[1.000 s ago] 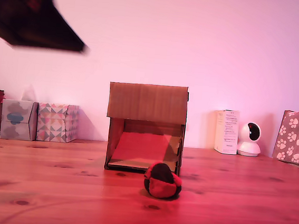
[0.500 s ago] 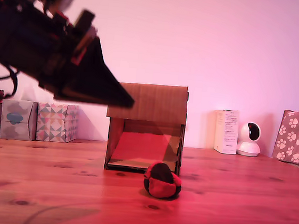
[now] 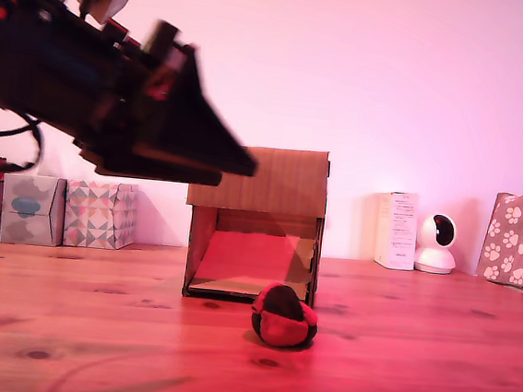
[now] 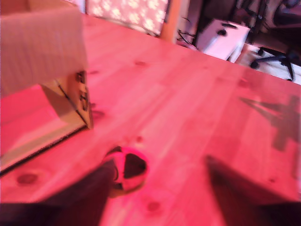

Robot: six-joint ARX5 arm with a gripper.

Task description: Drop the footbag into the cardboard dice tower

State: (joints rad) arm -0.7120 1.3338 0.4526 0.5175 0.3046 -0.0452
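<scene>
End effector (image 4: pixel 157 188) spread open, empty — fingers straddling approach line, apparently lining up on footbag (image 3: pixel 284 316). Footbag rests on wooden counter (image 3: pixel 413 359), just before cardboard dice tower (image 3: pixel 255 221), near lower opening. Bag soft, round, red-black panels; tower corrugated, boxy, sloped ramp inside — grasp not yet made.
</scene>
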